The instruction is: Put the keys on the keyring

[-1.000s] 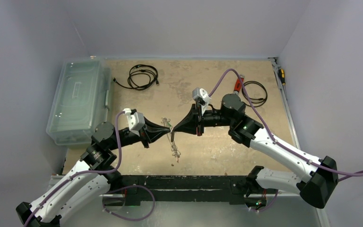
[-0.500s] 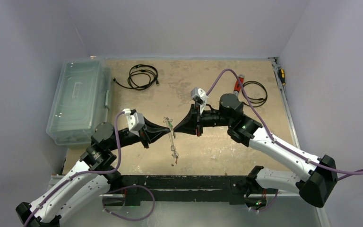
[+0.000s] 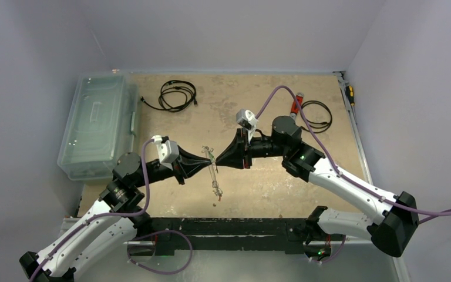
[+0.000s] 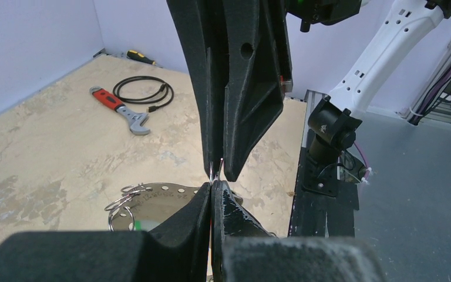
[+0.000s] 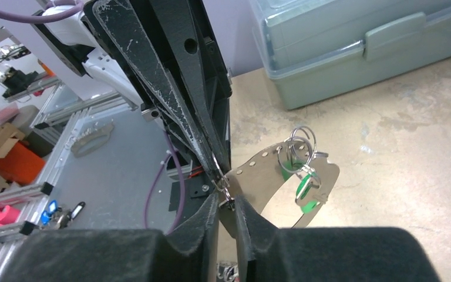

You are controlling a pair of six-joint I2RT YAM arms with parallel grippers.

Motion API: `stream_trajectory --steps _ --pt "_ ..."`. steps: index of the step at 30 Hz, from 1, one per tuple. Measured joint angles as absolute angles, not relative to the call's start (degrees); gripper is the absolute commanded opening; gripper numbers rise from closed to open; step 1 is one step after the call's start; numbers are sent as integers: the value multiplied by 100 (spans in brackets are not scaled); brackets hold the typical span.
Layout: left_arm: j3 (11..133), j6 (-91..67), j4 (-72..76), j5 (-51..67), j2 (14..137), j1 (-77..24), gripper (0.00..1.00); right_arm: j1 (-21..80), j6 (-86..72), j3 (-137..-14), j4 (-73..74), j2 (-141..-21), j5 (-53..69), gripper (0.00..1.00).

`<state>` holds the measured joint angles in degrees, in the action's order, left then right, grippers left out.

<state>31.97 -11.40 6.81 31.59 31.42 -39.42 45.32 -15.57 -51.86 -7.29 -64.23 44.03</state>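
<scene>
Right pincer slightly open, left pincer pinches keyring [image 5: 249, 176]: edge-on overhead, perforated band at wrists.

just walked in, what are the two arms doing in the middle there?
Both arms meet tip to tip above the table. The left gripper has its jaws pinched on the keyring, holding it in the air, and the right gripper's jaws are slightly open beside it. Small split rings and a green key tag already hang on it.

keyring [image 5: 252, 163] lower arc: behind right end effector [image 5: 228, 202] | keys [image 3: 215, 188]: too small overhead
</scene>
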Motion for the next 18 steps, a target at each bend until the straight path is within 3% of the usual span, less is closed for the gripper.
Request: stream_trajectory --steps 3,7,18 --pt "3197 -1140 681 3162 3142 -3946 0 4530 -1520 -5186 -729 -6423 4421 40" --pt "3197 -1140 681 3166 3140 -3946 0 4530 -1402 -5186 -731 -6394 4407 47" --pt "3197 -1142 770 3310 3070 -3946 0 4532 -1041 -4731 -1507 -5699 4198 48"
